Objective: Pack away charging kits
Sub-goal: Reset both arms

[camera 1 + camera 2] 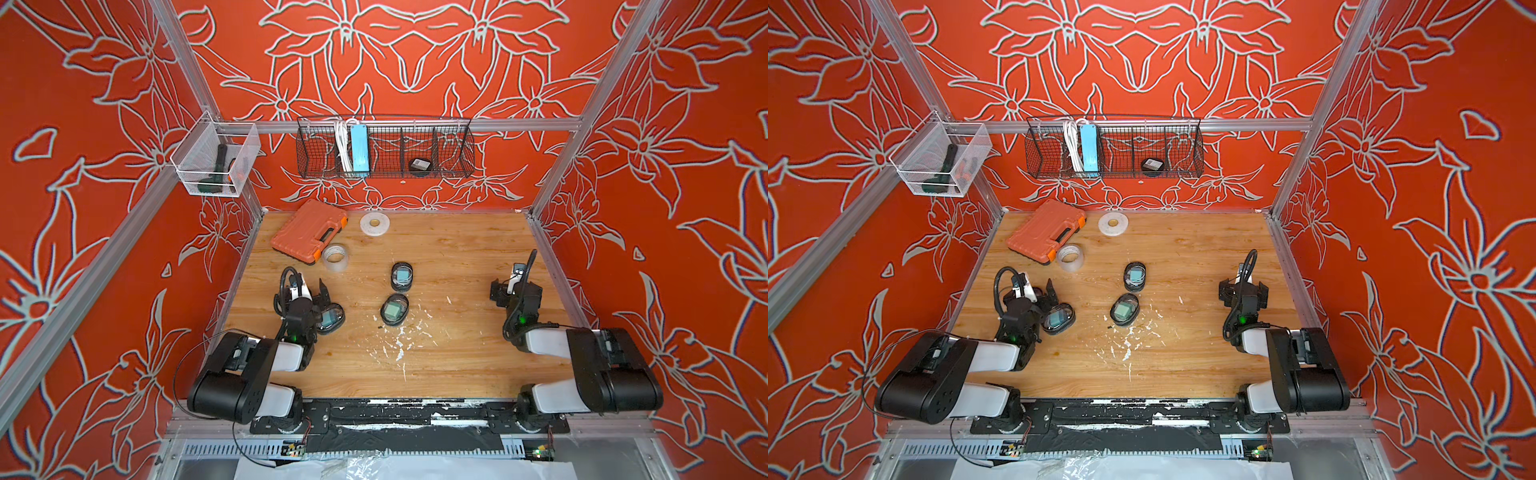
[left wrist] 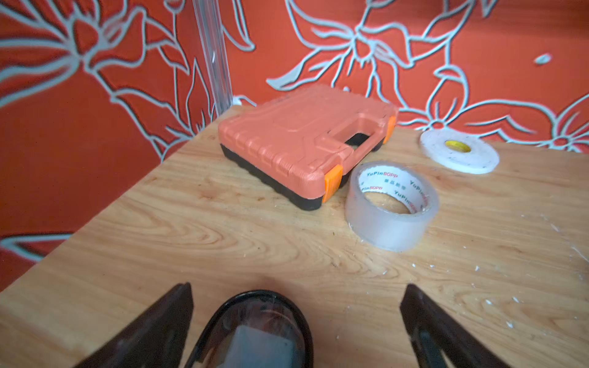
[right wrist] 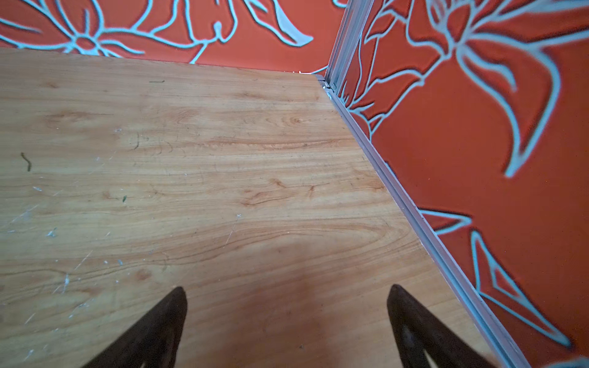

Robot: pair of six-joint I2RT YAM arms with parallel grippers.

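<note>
Three charging kits lie on the wooden table [image 1: 457, 257] in both top views, each an oval black-rimmed clear-topped pouch with a teal plug inside. One pouch [image 1: 402, 276] is at mid-table and another [image 1: 395, 309] lies just in front of it. The third pouch [image 1: 331, 319] [image 2: 255, 331] lies between the fingers of my left gripper [image 1: 320, 303] [image 2: 299, 286], which is open and not touching it. My right gripper [image 1: 515, 291] [image 3: 287, 288] is open over bare wood near the right wall, with nothing between its fingers.
An orange tool case [image 1: 309, 237], a clear tape roll [image 1: 335, 257] and a flat white tape roll [image 1: 374, 223] sit at the back left. A wire basket [image 1: 453, 149] on the back wall holds a blue power strip [image 1: 358, 149] and a dark round item [image 1: 419, 165]. A clear bin [image 1: 249, 145] hangs on the left wall.
</note>
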